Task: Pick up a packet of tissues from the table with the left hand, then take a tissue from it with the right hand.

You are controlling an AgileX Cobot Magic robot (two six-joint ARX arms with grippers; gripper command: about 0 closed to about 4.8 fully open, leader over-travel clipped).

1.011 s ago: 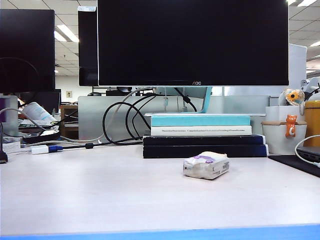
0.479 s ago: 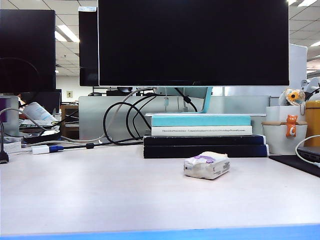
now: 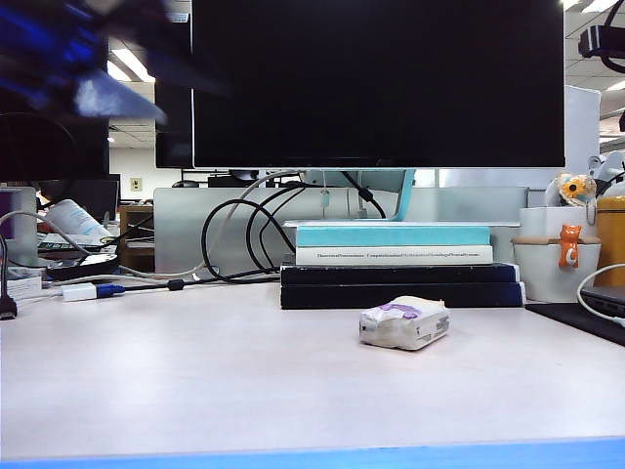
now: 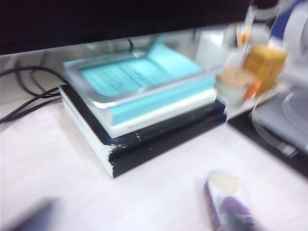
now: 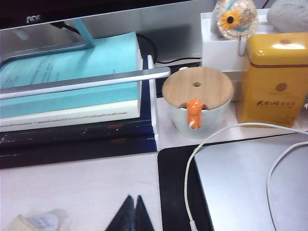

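– Placement first, from the exterior view: why does the soft white plastic-wrapped packet of tissues [image 3: 403, 323] with the purple patch lie where it does?

– It lies flat on the pale grey-white tabletop [image 3: 195, 391], right of centre, just in front of the stack of dark and turquoise books [image 3: 395, 269]. Nothing touches it, so I judge the pick-up has not begun. The black, blue-sheened left arm [image 3: 68, 49] is a blur high at the upper left, well apart from the packet; its claw is lost in that smear. A black part of the right arm [image 3: 601, 39] shows at the top right corner.

– Does the left wrist view add anything?

– It looks down on the packet [image 4: 228, 202] end on, near the books [image 4: 144, 110], which suggests this arm is being aimed at it. Dark smudges sit at the frame's edge, and the left claw is wide open.

– And the right wrist view?

– Only there is the right claw [image 5: 134, 214] visible: two black tips pressed together, holding nothing, above the tabletop beside a black mat [image 5: 171, 192]. A corner of the packet [image 5: 33, 224] peeks in at the edge. It also reveals a white cup with a wooden lid [image 5: 197, 103] and a yellow tin [image 5: 274, 79]. No loose tissue appears in any view.
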